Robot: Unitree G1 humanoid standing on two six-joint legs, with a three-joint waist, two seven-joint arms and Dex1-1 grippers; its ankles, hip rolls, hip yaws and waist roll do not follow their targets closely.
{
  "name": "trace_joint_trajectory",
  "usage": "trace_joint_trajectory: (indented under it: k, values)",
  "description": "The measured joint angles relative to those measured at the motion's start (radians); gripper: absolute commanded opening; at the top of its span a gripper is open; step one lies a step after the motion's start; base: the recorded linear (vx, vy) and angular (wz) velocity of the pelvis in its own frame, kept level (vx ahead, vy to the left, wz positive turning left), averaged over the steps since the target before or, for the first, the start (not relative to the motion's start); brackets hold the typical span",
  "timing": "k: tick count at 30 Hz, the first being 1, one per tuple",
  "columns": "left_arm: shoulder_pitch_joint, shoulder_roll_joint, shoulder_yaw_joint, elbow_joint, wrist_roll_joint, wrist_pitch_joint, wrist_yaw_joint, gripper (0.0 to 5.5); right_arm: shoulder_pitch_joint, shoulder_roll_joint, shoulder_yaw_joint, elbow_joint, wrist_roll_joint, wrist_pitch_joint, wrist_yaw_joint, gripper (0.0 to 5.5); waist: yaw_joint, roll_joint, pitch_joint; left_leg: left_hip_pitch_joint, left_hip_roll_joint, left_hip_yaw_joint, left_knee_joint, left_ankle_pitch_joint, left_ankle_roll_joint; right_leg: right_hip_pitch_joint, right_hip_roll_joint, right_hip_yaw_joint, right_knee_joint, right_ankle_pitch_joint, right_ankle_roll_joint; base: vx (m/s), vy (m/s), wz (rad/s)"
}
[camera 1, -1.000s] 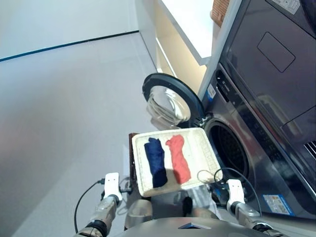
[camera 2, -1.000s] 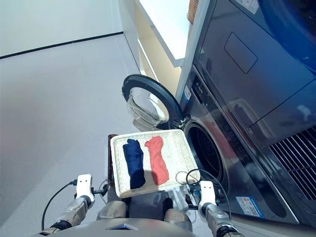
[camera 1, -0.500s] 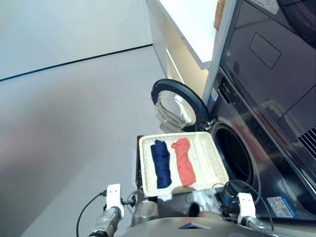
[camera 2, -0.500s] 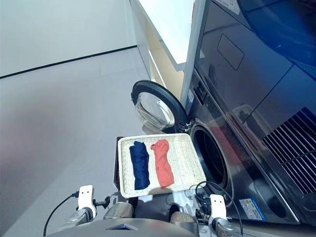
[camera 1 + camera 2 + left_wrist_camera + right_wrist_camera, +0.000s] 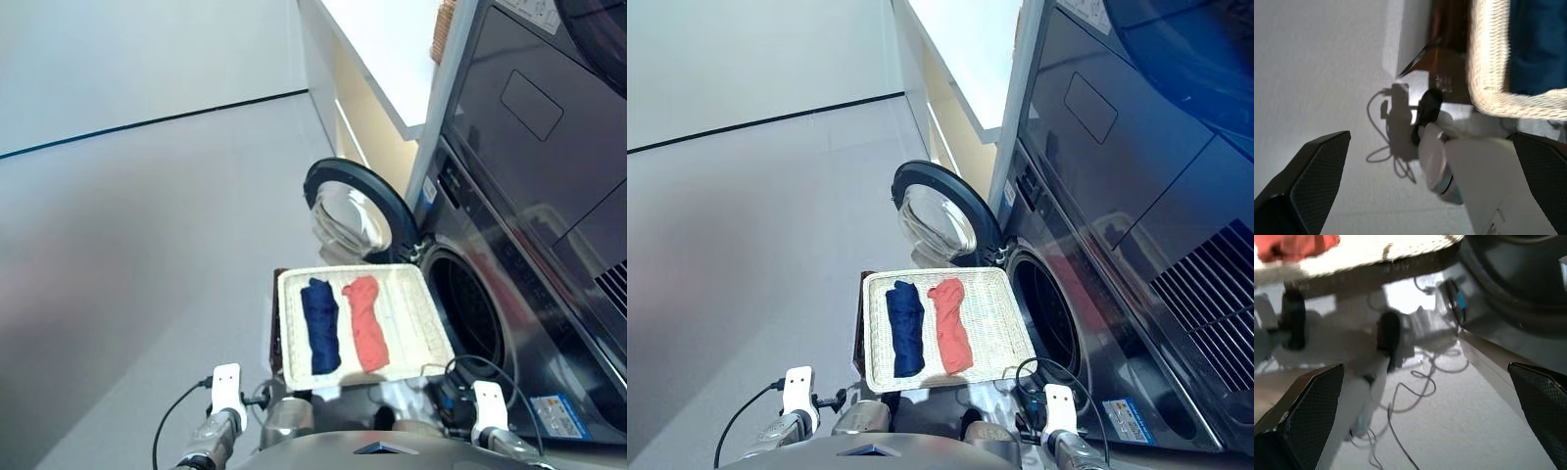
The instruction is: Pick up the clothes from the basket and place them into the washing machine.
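Currently pre-grasp | both grippers' jaws spread, empty | navy garment [image 5: 321,324], red garment [image 5: 365,322] in basket [image 5: 422,313] | next: reach down, grasp one

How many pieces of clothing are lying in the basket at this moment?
2. The navy blue garment lies in the left half of the basket, the coral red garment just right of it, nearer the washing machine. Nothing seems hidden under them.
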Motion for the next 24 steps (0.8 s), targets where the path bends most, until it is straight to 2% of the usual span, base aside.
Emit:
trace_joint_trajectory:
  k: [1,2,3,4,5,6,7,8,9,10,11,12,13,14,17,21,24]
  values:
    - [0.006,0.000,0.001,0.009,0.000,0.001,0.001,5.50,0.006,-0.002,-0.007,0.002,0.000,0.000,0.000,5.50,-0.002,0.005,-0.003,-0.012,0.007,0.035,-0.008,-0.016,-0.006,-0.006,0.001,-0.015,0.003,0.000,-0.003,-0.085,0.138,0.393]
    - [0.005,0.001,0.011,0.019,0.000,0.001,0.001,5.50,0.004,0.000,-0.017,0.003,0.000,-0.001,-0.001,5.50,-0.006,0.003,-0.003,-0.034,0.013,0.066,0.002,-0.035,0.005,-0.018,-0.003,-0.024,0.006,0.000,-0.003,0.025,0.138,0.312]
    - [0.003,0.002,0.021,0.026,0.000,0.002,0.001,5.50,0.002,0.002,-0.026,0.012,0.000,-0.001,-0.002,5.50,-0.008,-0.011,0.001,-0.057,0.003,0.079,0.039,-0.055,0.015,-0.031,-0.025,-0.038,0.006,0.007,-0.011,0.081,0.169,0.188]
    - [0.004,0.006,0.029,0.036,0.000,0.003,0.001,5.50,-0.003,0.009,-0.030,0.028,0.000,-0.001,-0.003,5.50,-0.008,-0.037,0.000,-0.067,-0.029,0.078,0.067,-0.054,0.017,-0.039,-0.061,-0.043,0.006,0.010,-0.004,0.123,0.203,0.060]
    - [0.009,0.010,0.030,0.039,0.000,0.005,0.002,5.50,0.001,0.013,-0.031,0.033,-0.001,0.001,-0.005,5.50,-0.011,-0.063,-0.004,-0.064,-0.048,0.085,0.074,-0.054,0.017,-0.036,-0.095,-0.046,-0.001,0.015,0.006,0.129,0.219,0.111]
    - [0.016,0.012,0.037,0.038,-0.001,0.005,0.003,5.50,0.003,0.010,-0.038,0.035,-0.003,0.001,-0.006,5.50,-0.024,-0.064,-0.008,-0.049,-0.047,0.098,0.061,-0.052,0.020,-0.033,-0.105,-0.055,0.005,0.013,0.035,0.154,0.239,0.307]
    - [0.026,0.006,0.036,0.031,0.000,0.004,0.002,5.50,0.015,0.003,-0.055,0.045,-0.004,0.001,-0.009,5.50,-0.047,-0.037,-0.023,-0.024,-0.017,0.104,0.017,-0.048,0.046,-0.031,-0.092,-0.070,0.006,0.005,0.051,0.170,0.223,0.348]
    - [0.023,0.003,0.032,0.032,0.000,0.006,0.001,5.50,0.013,0.009,-0.075,0.065,-0.003,0.004,-0.018,5.50,-0.050,-0.028,-0.032,0.011,-0.013,0.112,-0.046,-0.043,0.100,-0.027,-0.099,-0.068,0.006,0.003,0.061,0.206,0.236,0.163]
    - [0.017,0.007,0.030,0.025,0.000,0.005,0.001,5.50,0.014,0.017,-0.075,0.067,-0.004,0.005,-0.021,5.50,-0.049,-0.039,-0.030,0.033,-0.031,0.128,-0.079,-0.031,0.111,-0.027,-0.111,-0.060,0.005,0.003,0.078,0.195,0.223,-0.094]
    - [0.021,0.010,0.030,0.013,0.000,0.004,0.000,5.50,0.008,0.024,-0.076,0.066,-0.004,0.005,-0.023,5.50,-0.047,-0.050,-0.026,0.045,-0.044,0.134,-0.097,-0.025,0.121,-0.027,-0.126,-0.054,0.005,0.007,0.096,0.166,0.228,-0.154]
    - [0.015,0.013,0.030,0.008,0.001,0.004,0.000,5.50,-0.003,0.033,-0.079,0.064,-0.005,0.005,-0.025,5.50,-0.047,-0.061,-0.025,0.053,-0.059,0.141,-0.106,-0.025,0.130,-0.028,-0.142,-0.048,0.005,0.007,0.106,0.130,0.228,-0.211]
    - [0.015,0.017,0.030,0.001,0.001,0.004,0.000,5.50,-0.016,0.043,-0.079,0.064,-0.005,0.005,-0.026,5.50,-0.043,-0.072,-0.030,0.052,-0.068,0.161,-0.107,-0.032,0.141,-0.037,-0.156,-0.034,0.008,0.009,0.119,0.116,0.236,-0.285]
    - [0.015,0.020,0.030,-0.004,0.001,0.002,0.000,5.50,-0.028,0.052,-0.078,0.061,-0.005,0.003,-0.025,5.50,-0.043,-0.080,-0.035,0.051,-0.077,0.170,-0.107,-0.037,0.148,-0.045,-0.165,-0.017,0.009,0.010,0.120,0.110,0.220,-0.292]
    - [0.005,0.024,0.030,-0.003,0.001,0.003,0.000,5.50,-0.039,0.063,-0.078,0.062,-0.009,0.003,-0.026,5.50,-0.048,-0.089,-0.040,0.051,-0.086,0.178,-0.107,-0.041,0.153,-0.058,-0.175,-0.008,0.011,0.011,0.131,0.098,0.187,-0.322]
    - [0.006,0.034,0.030,-0.004,0.002,0.003,0.002,5.50,-0.066,0.084,-0.076,0.061,-0.010,0.004,-0.026,5.50,-0.041,-0.104,-0.053,0.047,-0.091,0.221,-0.108,-0.051,0.163,-0.096,-0.187,0.041,0.040,0.004,0.142,0.075,0.146,-0.375]
    - [-0.015,0.041,0.026,0.000,0.005,0.003,0.008,5.50,-0.079,0.085,-0.058,0.053,-0.016,0.004,-0.038,5.50,-0.040,-0.124,-0.062,0.030,-0.088,0.269,-0.114,-0.057,0.168,-0.149,-0.191,0.079,0.066,0.006,0.146,0.004,0.097,-0.342]
    - [-0.036,0.044,0.015,-0.012,0.003,0.001,0.031,5.50,-0.073,0.085,-0.037,0.025,-0.027,0.004,-0.057,5.50,-0.041,-0.138,-0.066,0.011,-0.087,0.284,-0.108,-0.053,0.171,-0.178,-0.191,0.092,0.071,0.012,0.146,-0.011,0.016,-0.078]
